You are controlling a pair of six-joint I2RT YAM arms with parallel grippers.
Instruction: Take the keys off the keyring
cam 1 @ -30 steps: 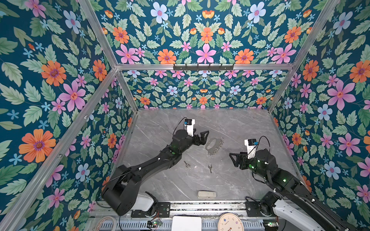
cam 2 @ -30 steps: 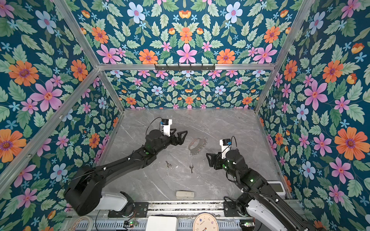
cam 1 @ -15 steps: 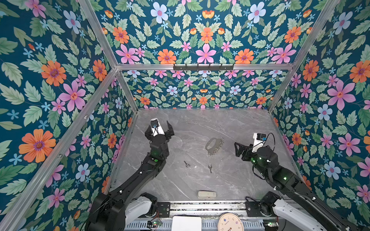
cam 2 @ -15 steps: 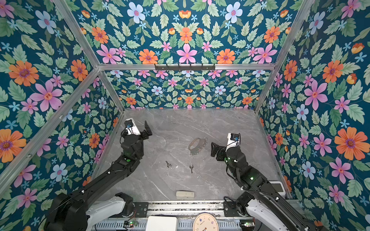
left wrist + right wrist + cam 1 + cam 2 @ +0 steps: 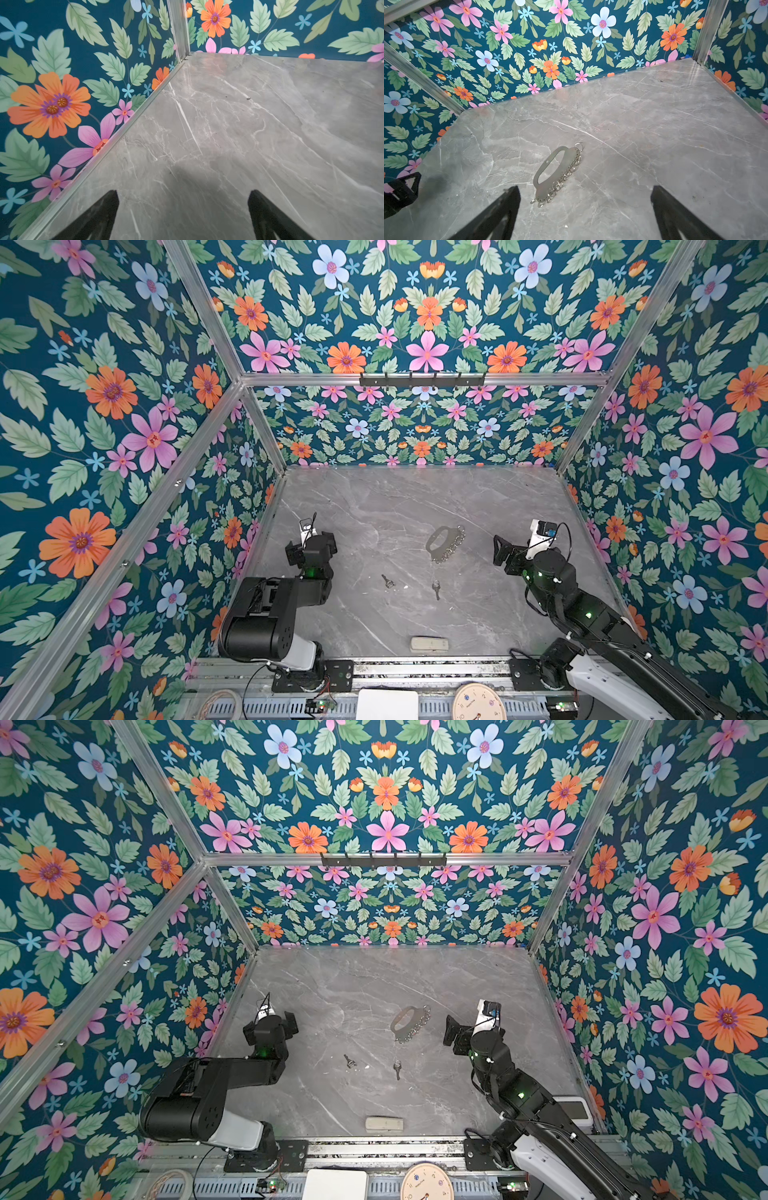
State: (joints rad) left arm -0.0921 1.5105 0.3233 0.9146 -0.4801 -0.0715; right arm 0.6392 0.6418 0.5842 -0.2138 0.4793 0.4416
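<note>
- Two keys (image 5: 388, 581) lie loose on the counter (image 5: 374, 506), near the keyring (image 5: 444, 543) but not touching it.
- Left claw (image 5: 182, 192) and right claw (image 5: 585, 187) both stand apart, empty.
- Risk, I think: a careless arm sweep could scatter the keys.

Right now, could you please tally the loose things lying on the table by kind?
Keys: 2
Keyring: 1
Block: 1
Total: 4
</note>
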